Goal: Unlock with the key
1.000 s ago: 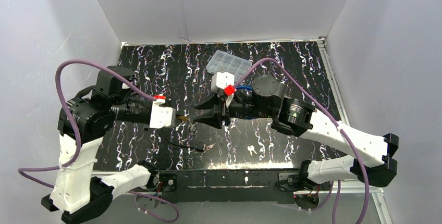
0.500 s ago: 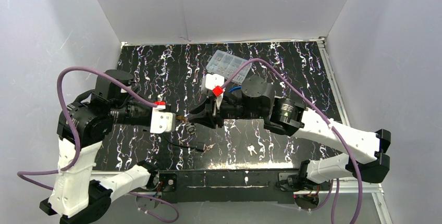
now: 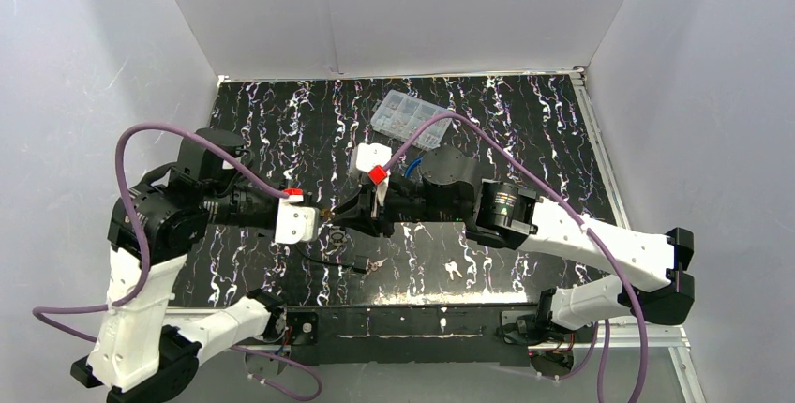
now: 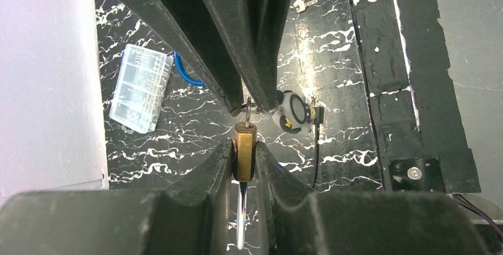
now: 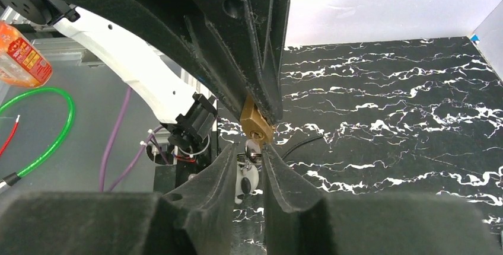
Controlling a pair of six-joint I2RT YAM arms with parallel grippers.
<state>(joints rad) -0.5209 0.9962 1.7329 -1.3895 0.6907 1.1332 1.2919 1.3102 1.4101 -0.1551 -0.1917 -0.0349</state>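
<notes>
**A:** Starting at the padlock [image 4: 244, 151]: brass, up off the desk [image 4: 332, 77], clenched across its flat sides by the left tool [image 4: 244, 146]. Shackle [image 4: 240, 225] pointing back toward that wrist.

**B:** And the key [image 5: 252, 148]?

**A:** Seated in the padlock's free end, by the look of it, head poking out toward the right tool [image 5: 251, 152]. Fingers standing close on either side of that head. Cannot tell about real contact, though; too tight a gap to call.

**B:** Advice for the turn, then?

**A:** Pinch the head on its flat faces first, firmly, right up near the padlock. Then roll the wrist about the key's own line, with no sideways push. Keep the left grip hard and square, or risk the whole padlock spinning along with the key.

**B:** Worth minding the fob [image 4: 292, 111]?

**A:** Yes. White and black, hanging just beside the key. Likely to swing and tug, so go slowly.

**B:** Farther out?

**A:** Spare keys [image 4: 302, 3] lying on the desk near its front edge, clear box [image 4: 137, 89] well apart toward the back. No need to touch either. Watch the shackle for the pop; hard to read its state from here, probably not yet released.
</notes>
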